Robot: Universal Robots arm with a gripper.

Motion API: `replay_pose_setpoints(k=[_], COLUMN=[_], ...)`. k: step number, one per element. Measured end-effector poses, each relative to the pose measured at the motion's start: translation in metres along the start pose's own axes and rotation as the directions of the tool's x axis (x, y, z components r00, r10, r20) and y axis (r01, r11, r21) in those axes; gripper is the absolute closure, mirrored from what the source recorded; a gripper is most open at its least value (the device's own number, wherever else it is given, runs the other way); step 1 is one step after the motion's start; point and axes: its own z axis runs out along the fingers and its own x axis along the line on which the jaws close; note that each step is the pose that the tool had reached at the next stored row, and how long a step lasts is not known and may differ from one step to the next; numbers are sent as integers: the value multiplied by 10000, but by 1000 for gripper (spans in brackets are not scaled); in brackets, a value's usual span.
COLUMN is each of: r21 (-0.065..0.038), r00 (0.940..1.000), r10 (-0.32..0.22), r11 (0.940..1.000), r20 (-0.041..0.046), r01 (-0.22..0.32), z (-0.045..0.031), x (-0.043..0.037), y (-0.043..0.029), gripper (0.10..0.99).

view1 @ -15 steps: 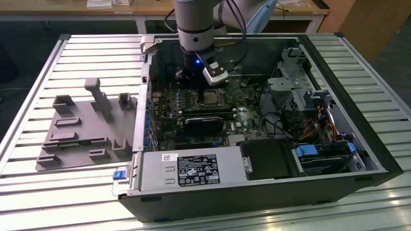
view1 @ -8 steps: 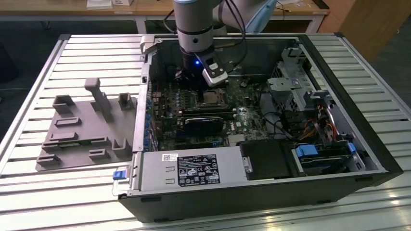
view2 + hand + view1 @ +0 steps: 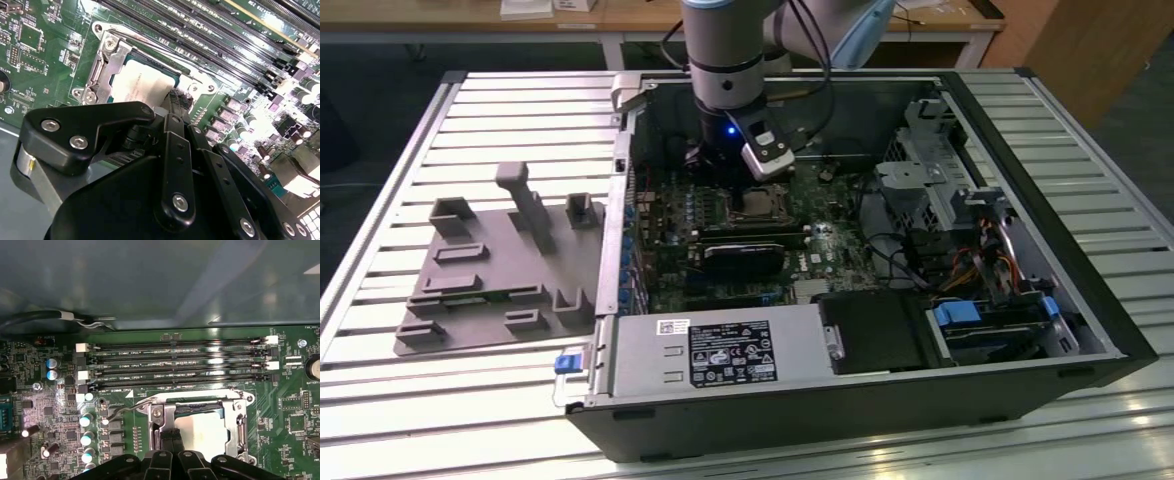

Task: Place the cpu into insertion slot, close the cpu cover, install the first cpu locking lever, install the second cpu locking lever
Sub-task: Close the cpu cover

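A robot arm (image 3: pixel 720 60) reached down into an open computer case (image 3: pixel 787 430) lying on a slatted table (image 3: pixel 520 100). In the exterior view, a grey fixture tray (image 3: pixel 467 300) sat at nine o'clock from the case. The insertion slot (image 3: pixel 757 203) lay at about ten o'clock from the case's centre, directly beneath the arm.

In the first wrist view, the cpu (image 3: pixel 205 427) sat flat in that slot. Its pale top showed through the cut-out of the cpu cover (image 3: pixel 167 415), which appeared to lie down over it, probably to keep it seated.

The gripper (image 3: pixel 172 435) hovered at the cover's edge. Its jaws were pressed together with nothing seen between them, which suited pushing or hooking rather than grasping. A thin wire locking lever (image 3: pixel 125 410) stood clear of the frame, seemingly unlatched.
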Motion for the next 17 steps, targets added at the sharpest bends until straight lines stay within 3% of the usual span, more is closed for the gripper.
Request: replay_pose_setpoints(k=[10,17], r21=[-2,-1], r00=[10000,10000], r10=[0,-2], r11=[10000,10000], r20=[1,10], r01=[0,2], z=[-7,-10], x=[-13,24], y=[1,-2], gripper=[984,984])
